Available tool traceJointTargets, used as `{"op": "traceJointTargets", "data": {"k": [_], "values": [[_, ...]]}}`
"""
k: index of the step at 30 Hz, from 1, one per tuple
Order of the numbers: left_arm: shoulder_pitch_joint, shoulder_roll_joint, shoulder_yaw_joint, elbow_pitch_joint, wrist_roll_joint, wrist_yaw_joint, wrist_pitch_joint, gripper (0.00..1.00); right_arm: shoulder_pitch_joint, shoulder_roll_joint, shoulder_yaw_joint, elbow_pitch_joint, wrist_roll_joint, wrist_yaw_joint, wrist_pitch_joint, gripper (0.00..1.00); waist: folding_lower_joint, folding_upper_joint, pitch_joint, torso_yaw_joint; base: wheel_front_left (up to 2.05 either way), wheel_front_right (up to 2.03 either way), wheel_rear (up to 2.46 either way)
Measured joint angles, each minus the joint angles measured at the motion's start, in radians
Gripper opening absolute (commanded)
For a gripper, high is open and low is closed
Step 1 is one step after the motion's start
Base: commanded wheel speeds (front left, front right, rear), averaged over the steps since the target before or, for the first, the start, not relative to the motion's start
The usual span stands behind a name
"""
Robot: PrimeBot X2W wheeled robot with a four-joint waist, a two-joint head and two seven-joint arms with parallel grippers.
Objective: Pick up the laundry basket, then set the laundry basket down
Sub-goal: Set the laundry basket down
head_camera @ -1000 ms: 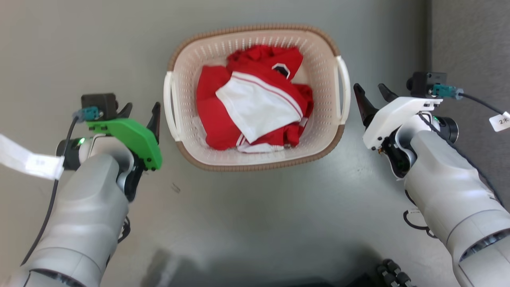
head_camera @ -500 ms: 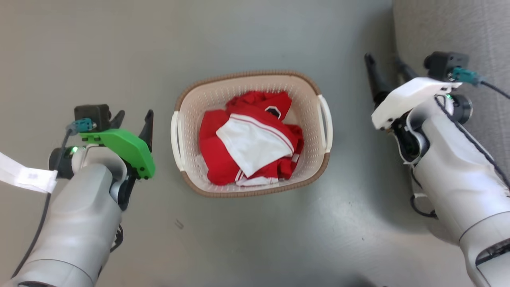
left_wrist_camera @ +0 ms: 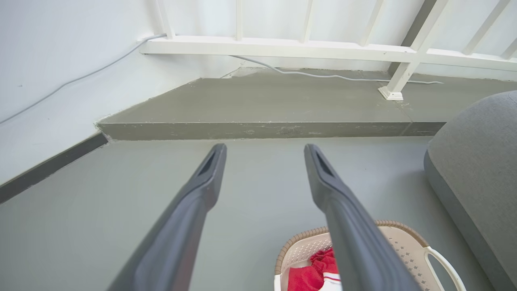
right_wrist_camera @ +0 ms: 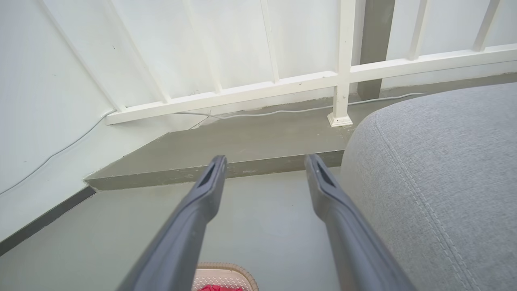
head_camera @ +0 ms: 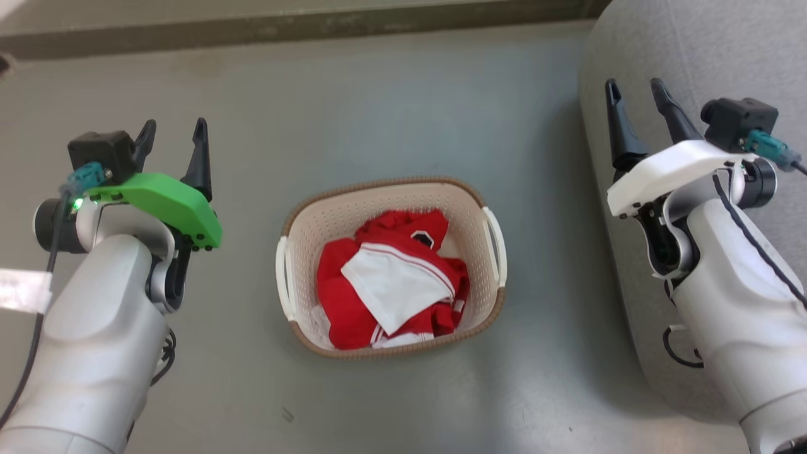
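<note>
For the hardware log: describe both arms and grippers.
Pale grey rounded arms. Left gripper: long dark fingers, green plate. Right gripper: same fingers, white plate. Each carries a black camera with teal plug and dark cable; left cable bears a white tag.

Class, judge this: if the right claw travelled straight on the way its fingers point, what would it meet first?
Probably the raised concrete step, seen between the open fingers of the right claw; depth is unclear. The grey cushion lies just right of that line.

The left tool point(left_wrist_camera: 264, 148), spread and empty, hangs over grey floor point(left_wrist_camera: 101, 210), one finger overlapping the laundry basket point(left_wrist_camera: 406, 248).
</note>
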Motion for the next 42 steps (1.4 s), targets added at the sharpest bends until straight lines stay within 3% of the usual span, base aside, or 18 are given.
{"op": "traceJointTargets", "data": {"k": [8,15,28,42], "values": [[0.11,0.021,0.049,-0.169,0.072,0.065,-0.001,1.0,0.103,-0.001,-0.045,-0.14,-0.063,-0.034,0.0,1.0,0.0,0.0,-0.093,-0.005,0.0,0.0,0.0],[0.245,0.027,0.067,-0.281,0.108,0.091,-0.001,1.0,0.204,0.0,-0.058,-0.224,-0.111,-0.046,0.0,1.0,0.0,0.0,-0.167,-0.01,0.0,0.0,0.0],[0.498,0.026,0.088,-0.433,0.15,0.111,-0.001,1.0,0.416,0.008,-0.066,-0.284,-0.147,-0.065,0.0,1.0,0.0,0.0,-0.273,-0.016,0.0,0.0,0.0],[0.664,0.026,0.151,-0.574,0.182,0.123,-0.001,1.0,0.525,0.009,-0.075,-0.357,-0.163,-0.082,0.0,1.0,0.0,0.0,-0.313,-0.012,0.0,0.0,0.0]]}}
